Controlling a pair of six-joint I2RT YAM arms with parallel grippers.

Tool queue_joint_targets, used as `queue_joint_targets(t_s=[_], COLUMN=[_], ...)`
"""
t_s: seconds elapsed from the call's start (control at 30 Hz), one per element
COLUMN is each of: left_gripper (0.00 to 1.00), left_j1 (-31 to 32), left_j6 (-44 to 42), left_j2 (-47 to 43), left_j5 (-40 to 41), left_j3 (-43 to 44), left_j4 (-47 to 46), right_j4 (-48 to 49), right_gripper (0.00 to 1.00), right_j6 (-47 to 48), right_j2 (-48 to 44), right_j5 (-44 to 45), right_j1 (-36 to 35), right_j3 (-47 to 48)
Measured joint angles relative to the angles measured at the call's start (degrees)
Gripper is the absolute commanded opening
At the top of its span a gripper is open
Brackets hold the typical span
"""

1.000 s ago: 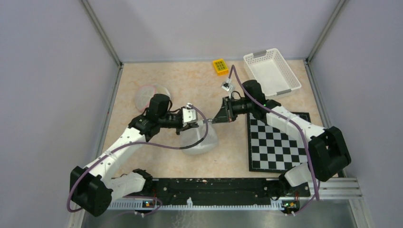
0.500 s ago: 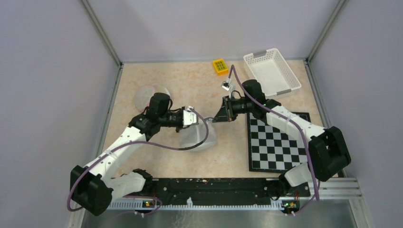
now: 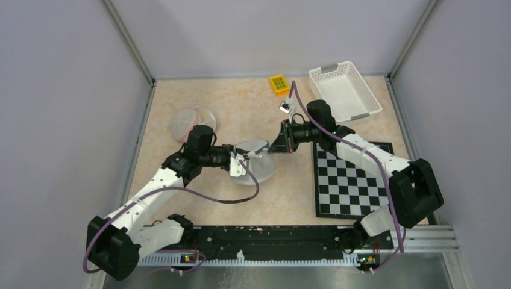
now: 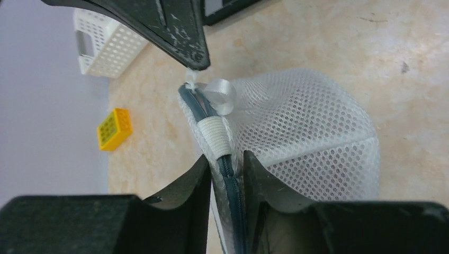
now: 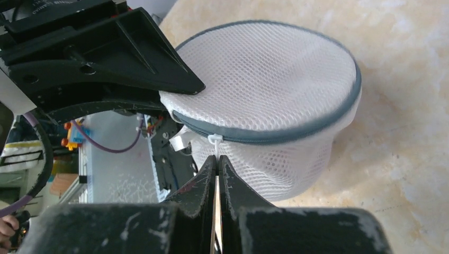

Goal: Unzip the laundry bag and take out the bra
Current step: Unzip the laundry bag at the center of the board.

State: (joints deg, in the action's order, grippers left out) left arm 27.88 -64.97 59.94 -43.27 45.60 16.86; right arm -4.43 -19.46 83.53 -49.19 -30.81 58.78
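Note:
The white mesh laundry bag (image 3: 258,165) with a grey zipper (image 5: 275,135) sits mid-table between my two grippers. My left gripper (image 3: 239,164) straddles the bag's zipper seam (image 4: 226,161). Its jaws stand slightly apart, and a thin gap shows beside the seam. My right gripper (image 3: 275,147) is shut on the white zipper pull (image 5: 214,141), whose cord runs in between the fingertips (image 5: 217,161). In the left wrist view its dark finger (image 4: 174,32) ends just above a white ribbon loop (image 4: 219,95). The bra is hidden.
A white perforated basket (image 3: 344,91) stands at the back right, with a yellow block (image 3: 278,83) to its left. A checkerboard mat (image 3: 352,180) lies under the right arm. A round mesh piece with a pink rim (image 3: 191,122) lies behind the left arm.
My left gripper has turned, and its jaws have loosened. The bag is still at the right gripper, which has barely moved.

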Motion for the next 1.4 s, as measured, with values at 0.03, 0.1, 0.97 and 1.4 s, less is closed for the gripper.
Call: queue_joint_targets(t_s=[0.03, 0.1, 0.97, 1.4], left_gripper=[0.40, 0.49, 0.73, 0.54], left_j1=[0.0, 0.0, 10.0, 11.6], left_j6=[-1.2, -2.4, 29.0, 36.5], left_j2=[-0.3, -0.8, -2.2, -1.1], left_j5=[0.3, 1.1, 4.3, 14.8], left_j3=[-1.4, -3.1, -3.8, -6.5], left_j4=[0.7, 2.5, 3.7, -3.8], right_j4=[0.6, 1.3, 7.1, 13.4], right_gripper=[0.00, 0.00, 0.00, 0.00], right_j6=[0.3, 0.6, 0.1, -6.6], right_j2=[0.4, 1.6, 0.7, 0.7], right_j5=[0.0, -0.1, 0.7, -3.5], right_j1=[-0.2, -0.4, -6.2, -6.2], right_j3=[-0.7, -2.1, -10.8, -11.3])
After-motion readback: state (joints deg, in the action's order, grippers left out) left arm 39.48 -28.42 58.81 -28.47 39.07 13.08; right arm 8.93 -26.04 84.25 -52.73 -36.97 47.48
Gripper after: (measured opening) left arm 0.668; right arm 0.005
